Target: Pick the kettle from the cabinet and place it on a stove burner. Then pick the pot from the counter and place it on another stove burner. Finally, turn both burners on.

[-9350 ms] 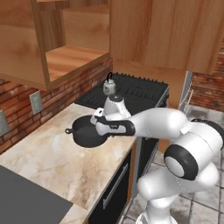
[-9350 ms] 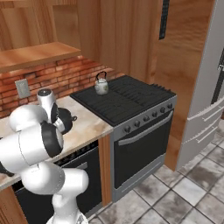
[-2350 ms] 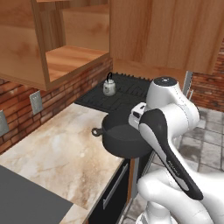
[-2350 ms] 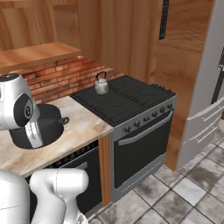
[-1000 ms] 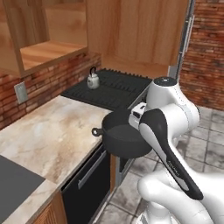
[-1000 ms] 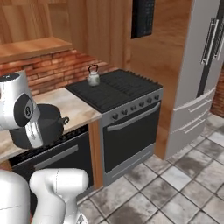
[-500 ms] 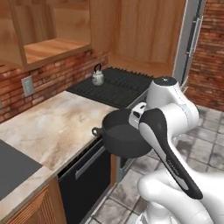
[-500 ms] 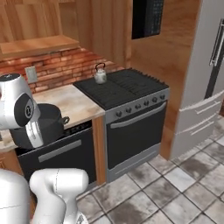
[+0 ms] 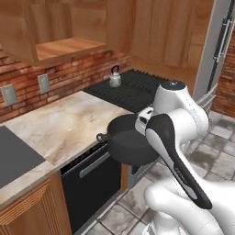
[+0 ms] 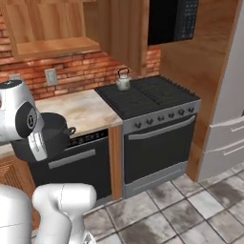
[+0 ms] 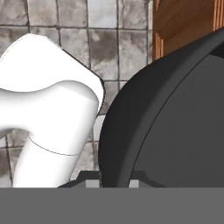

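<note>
The dark pot [image 9: 126,144] hangs level in the air just off the front edge of the beige counter [image 9: 59,126], above the black dishwasher front. My gripper [image 9: 144,120] is shut on the pot's right rim; in the hand view the rim [image 11: 118,144] passes between the fingertips of the gripper [image 11: 114,178]. From the right, the pot [image 10: 52,133] sits against my forearm. The whitish kettle [image 9: 114,79] stands upright on the back-left burner of the black stove [image 9: 137,92], also seen as kettle [image 10: 123,82] and stove [image 10: 152,97]. The wooden cabinet [image 9: 64,46] hangs open above the counter.
A dark grey flat panel [image 9: 11,156] lies on the counter's left end. A steel knob row [image 10: 167,116] runs along the stove front. A black microwave [image 10: 174,19] hangs above the stove, and a steel fridge [image 10: 228,119] stands at the right. Tiled floor [image 10: 190,205] lies below.
The whole scene has shifted in both base views, so the base has moved; stove and kettle now sit further along. The pot, lifted from the counter earlier, stays in my gripper.
</note>
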